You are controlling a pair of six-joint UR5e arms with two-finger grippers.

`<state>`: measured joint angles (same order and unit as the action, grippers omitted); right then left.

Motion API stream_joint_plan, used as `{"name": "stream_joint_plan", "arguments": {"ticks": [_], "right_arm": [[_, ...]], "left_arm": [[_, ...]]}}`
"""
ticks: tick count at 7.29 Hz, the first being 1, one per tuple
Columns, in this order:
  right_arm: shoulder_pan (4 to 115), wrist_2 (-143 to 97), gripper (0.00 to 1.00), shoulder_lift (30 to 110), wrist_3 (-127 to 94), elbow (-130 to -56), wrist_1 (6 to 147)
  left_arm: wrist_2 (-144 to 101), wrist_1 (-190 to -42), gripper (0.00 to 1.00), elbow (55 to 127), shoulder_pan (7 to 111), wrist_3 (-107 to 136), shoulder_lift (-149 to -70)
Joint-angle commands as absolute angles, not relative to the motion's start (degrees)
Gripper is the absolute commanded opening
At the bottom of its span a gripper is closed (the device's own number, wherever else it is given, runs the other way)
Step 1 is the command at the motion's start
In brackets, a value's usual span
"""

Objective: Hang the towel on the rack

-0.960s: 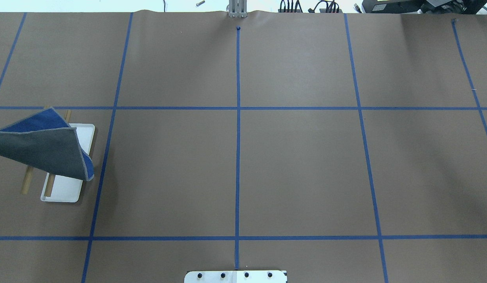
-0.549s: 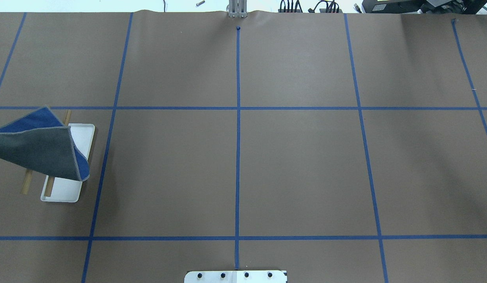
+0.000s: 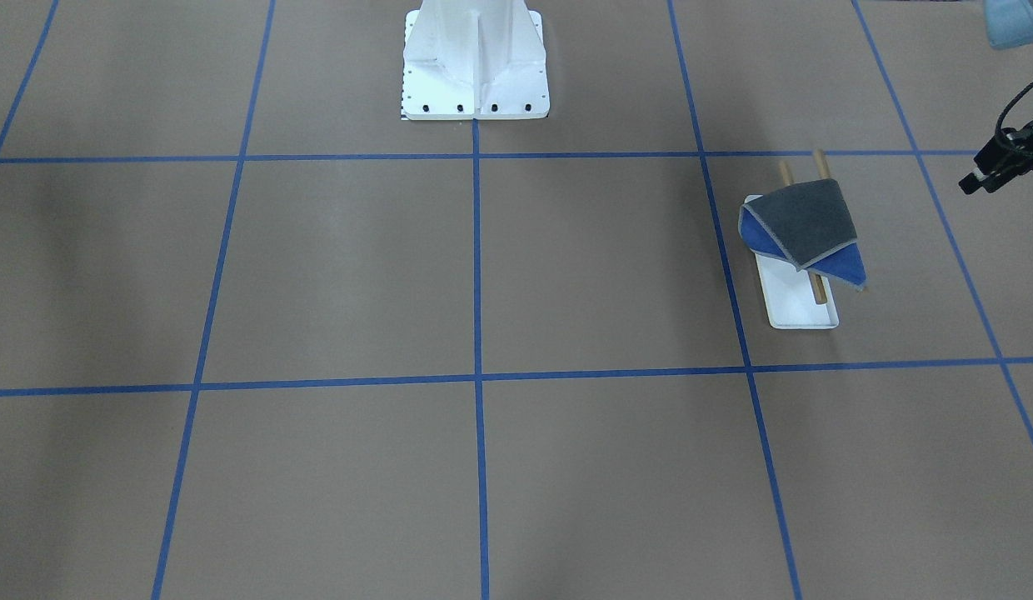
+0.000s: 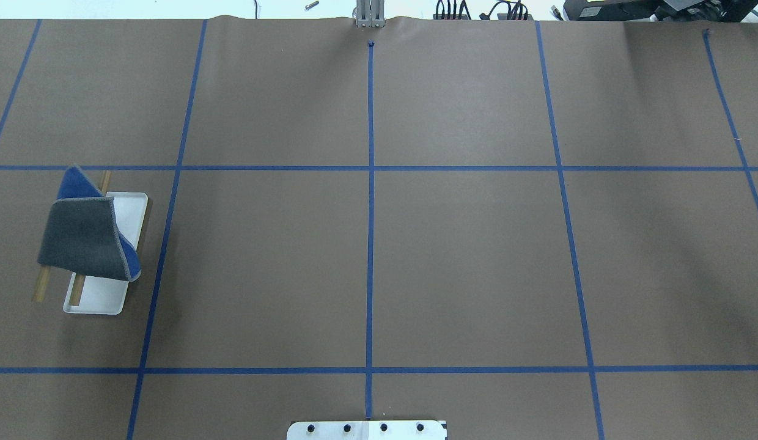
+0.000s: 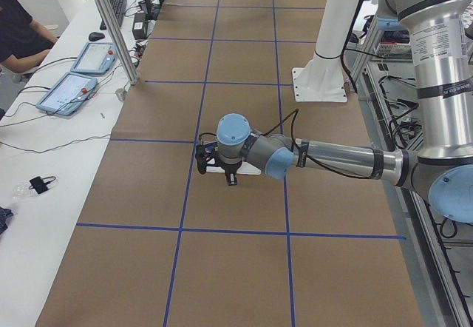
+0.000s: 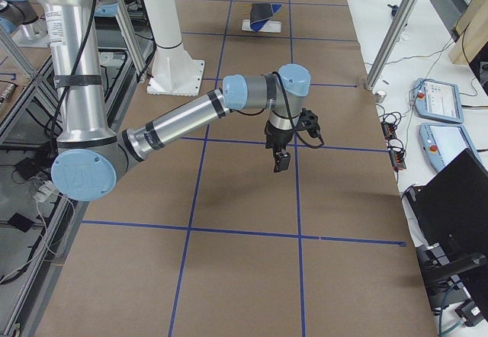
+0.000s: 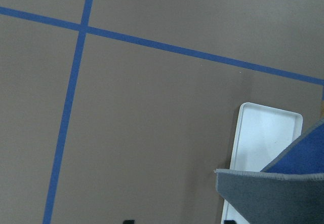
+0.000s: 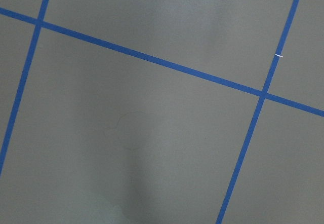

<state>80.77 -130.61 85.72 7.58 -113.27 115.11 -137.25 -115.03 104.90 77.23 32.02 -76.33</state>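
Note:
The towel hangs over the rack's two wooden rods at the table's left, grey side up with blue showing at its far and near corners. The rack's white tray base sticks out below it. In the front-facing view the towel lies free on the rack, and my left gripper hovers apart from it at the view's right edge, open and empty. The left wrist view shows the towel's edge and the tray. My right gripper hangs above mid-table; it is empty, but I cannot tell whether it is open or closed.
The white robot pedestal is bolted at the near middle edge. Blue tape lines grid the brown table cover. Operator tablets and cables lie along the far edge.
The towel's stretched corner, held out past the view's left edge, has been let go. The cloth has dropped and now lies folded over the rods.

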Motion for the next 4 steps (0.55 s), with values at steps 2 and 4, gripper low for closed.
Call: {"name": "stream_joint_plan", "arguments": {"ticks": [2, 4], "right_arm": [[83.13, -135.14, 1.00, 85.78, 7.82, -106.21, 114.87], [86.20, -136.05, 1.00, 85.87, 8.17, -102.68, 114.79]], "left_arm": [[-133.69, -116.28, 0.98, 100.03, 79.70, 20.36, -77.34], [-131.40, -114.88, 0.98, 97.40, 82.60, 11.38, -78.65]]}}
